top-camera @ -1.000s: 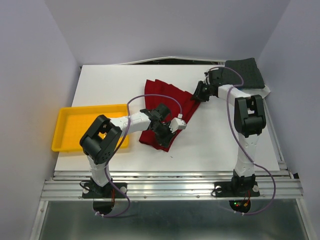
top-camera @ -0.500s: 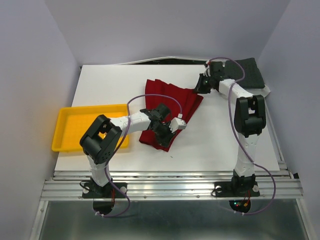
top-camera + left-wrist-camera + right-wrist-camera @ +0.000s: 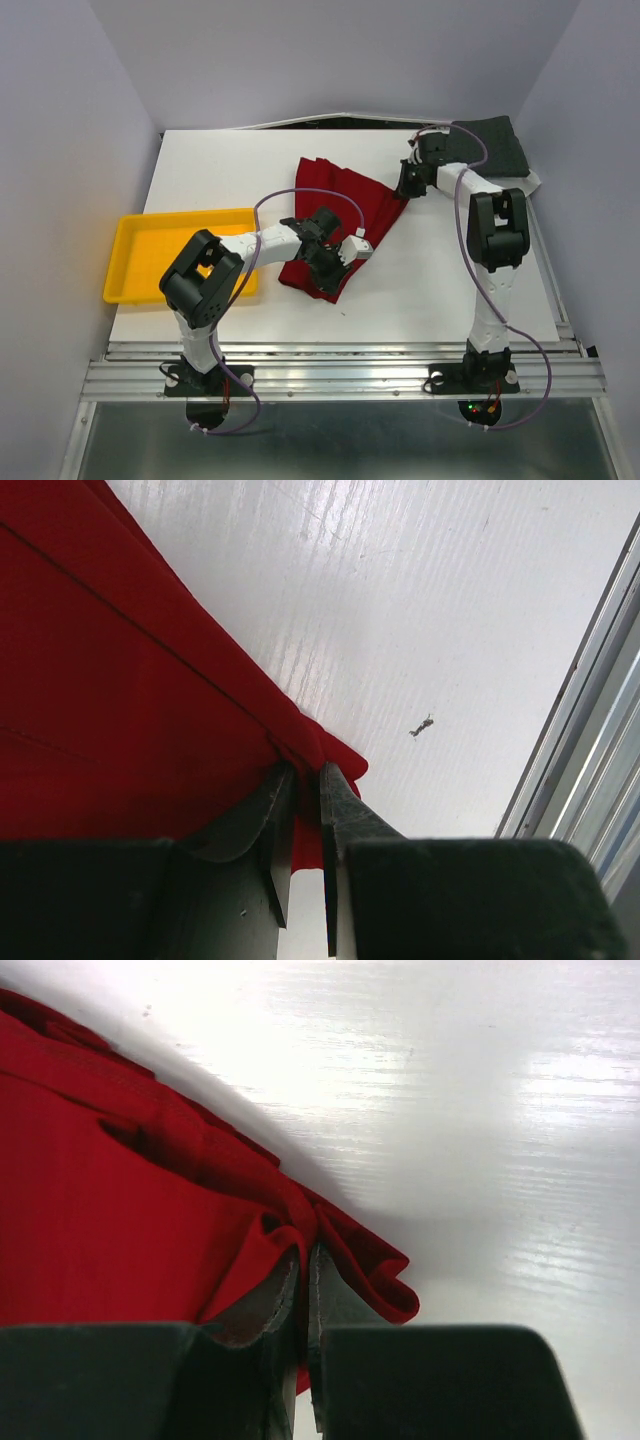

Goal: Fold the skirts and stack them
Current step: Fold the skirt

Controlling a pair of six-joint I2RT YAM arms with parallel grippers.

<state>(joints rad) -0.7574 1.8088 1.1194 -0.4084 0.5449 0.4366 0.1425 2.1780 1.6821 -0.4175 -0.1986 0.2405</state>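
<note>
Right gripper (image 3: pixel 408 182) has gone from part-open to clamped. It now pinches the bunched far-right corner of the plain deep red cloth skirt (image 3: pixel 345 205), and the arm has shifted slightly at that corner. Left arm unchanged.

Left gripper (image 3: pixel 305 780) is closed on the near hem corner of the same skirt, with cloth between the jaws. The skirt lies mostly flat mid-table on the white table top (image 3: pixel 220 170), held at two corners.

Progress: well along, I'd say. The red one is gripped ready to fold but the fold isn't made. The dark charcoal grey cloth skirt (image 3: pixel 492 142) sits at the far right corner and looks already folded. It is stacked on a pale folded one.

Count:
- Skirts: 3 visible (1 red, 1 charcoal, 1 pale under the charcoal). No blue floral one in view.
- Yellow plastic tray (image 3: pixel 170 214): 1, at left.
- Arms: 2.
</note>
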